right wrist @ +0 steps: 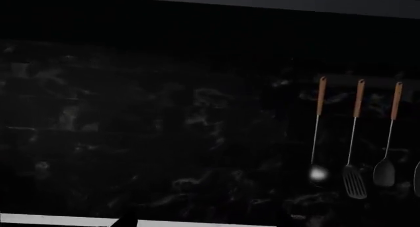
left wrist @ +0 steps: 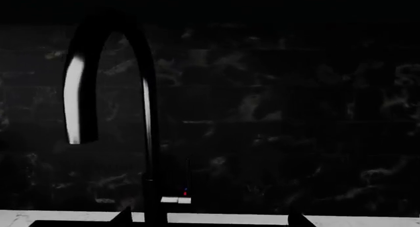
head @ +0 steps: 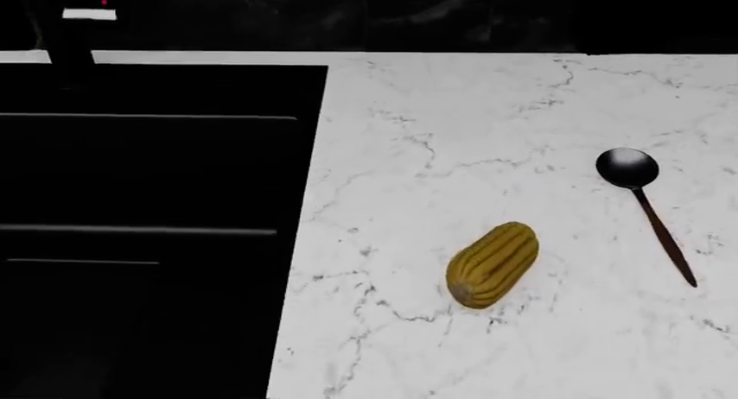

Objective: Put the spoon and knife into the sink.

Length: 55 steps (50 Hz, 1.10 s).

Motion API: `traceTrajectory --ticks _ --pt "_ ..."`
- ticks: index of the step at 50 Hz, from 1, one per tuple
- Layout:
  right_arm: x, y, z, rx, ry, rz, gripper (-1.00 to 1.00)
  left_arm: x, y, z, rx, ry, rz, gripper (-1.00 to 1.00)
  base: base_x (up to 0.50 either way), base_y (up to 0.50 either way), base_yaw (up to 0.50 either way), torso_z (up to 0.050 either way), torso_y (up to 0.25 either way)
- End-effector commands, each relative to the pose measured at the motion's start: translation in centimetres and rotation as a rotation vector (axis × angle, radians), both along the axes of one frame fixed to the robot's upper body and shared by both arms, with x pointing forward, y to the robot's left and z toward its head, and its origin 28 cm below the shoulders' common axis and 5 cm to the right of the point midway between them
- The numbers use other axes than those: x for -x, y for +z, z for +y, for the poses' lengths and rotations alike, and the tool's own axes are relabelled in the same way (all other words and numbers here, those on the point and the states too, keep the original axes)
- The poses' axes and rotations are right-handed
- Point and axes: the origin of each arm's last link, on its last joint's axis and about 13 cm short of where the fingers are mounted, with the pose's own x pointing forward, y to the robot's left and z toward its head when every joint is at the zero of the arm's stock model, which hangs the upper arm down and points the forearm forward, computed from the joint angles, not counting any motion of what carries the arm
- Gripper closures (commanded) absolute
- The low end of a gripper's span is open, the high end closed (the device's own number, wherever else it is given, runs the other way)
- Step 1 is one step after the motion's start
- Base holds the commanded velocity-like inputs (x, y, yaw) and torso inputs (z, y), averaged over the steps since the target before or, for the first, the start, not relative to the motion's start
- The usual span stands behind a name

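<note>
The spoon (head: 645, 205) lies on the white marble counter at the right of the head view, its black bowl toward the back wall and its thin dark handle pointing to the front right. At the left, the matte black sink (head: 162, 116) fills the view, its stepped ledges showing. The knife is out of view. Neither gripper shows in the head view. In the left wrist view, my left gripper (left wrist: 210, 222) shows two dark fingertips (left wrist: 123, 218) far apart, open, facing the faucet (left wrist: 149, 114). My right gripper (right wrist: 203, 223) faces the dark backsplash, with one fingertip (right wrist: 126, 220) showing and nothing held.
A yellow ribbed corn cob (head: 493, 263) lies on the counter (head: 461, 114) between the sink and the spoon. The faucet base (head: 72, 36) stands behind the sink. Three wooden-handled utensils (right wrist: 354, 138) hang on the dark back wall.
</note>
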Motion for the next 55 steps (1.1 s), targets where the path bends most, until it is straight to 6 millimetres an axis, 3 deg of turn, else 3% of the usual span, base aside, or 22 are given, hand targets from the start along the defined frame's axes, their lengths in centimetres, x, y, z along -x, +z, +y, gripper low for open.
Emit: traceTrajectory --ticks 1,29,42,55 --pt "-0.1 -0.2 0.1 -0.013 0.015 -0.008 -1.00 -0.1 0.1 0.1 0.029 0.003 0.003 -1.00 0.49 -0.26 0.00 0.000 0.000" --pt "0.2 -1.0 -0.4 -0.026 0.010 0.042 -1.00 0.0 0.2 0.0 0.024 0.000 0.000 -1.00 0.20 -0.02 0.00 0.000 0.001" --pt "0.0 -2.1 -2.1 -0.066 0.053 0.356 -1.00 0.2 -0.2 0.2 0.030 -0.001 0.010 -1.00 0.00 0.00 0.00 0.000 0.000" --pt "-0.5 -4.0 -3.5 -0.084 0.042 0.509 -1.00 0.3 -0.2 0.1 0.026 -0.002 0.015 -1.00 0.00 0.00 0.00 0.000 0.000"
